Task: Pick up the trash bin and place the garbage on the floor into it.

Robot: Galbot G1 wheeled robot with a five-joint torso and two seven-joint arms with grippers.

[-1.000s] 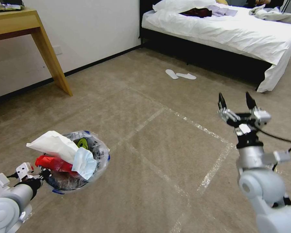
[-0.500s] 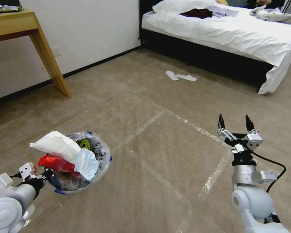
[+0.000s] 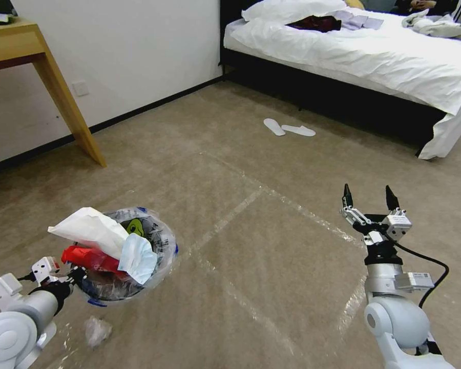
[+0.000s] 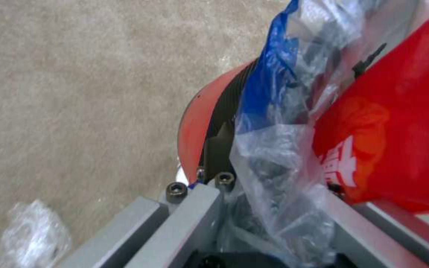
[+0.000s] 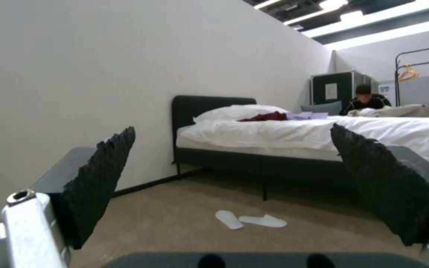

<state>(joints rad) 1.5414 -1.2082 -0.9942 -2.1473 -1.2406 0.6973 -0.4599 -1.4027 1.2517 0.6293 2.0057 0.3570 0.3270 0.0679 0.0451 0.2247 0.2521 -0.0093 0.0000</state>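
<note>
Trash bin (image 3: 133, 266) clamped by left end effector (image 3: 69, 277); right end effector (image 3: 369, 197) spread.

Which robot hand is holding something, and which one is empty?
The left gripper holds the small round red trash bin by its rim. The right gripper is empty, fingers spread apart above the beige carpet floor.

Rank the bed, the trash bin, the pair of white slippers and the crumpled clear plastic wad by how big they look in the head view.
1. bed
2. trash bin, near the camera
3. pair of white slippers, farther off
4. crumpled clear plastic wad

The slippers and the wad look close in size, so their order is unsure.
</note>
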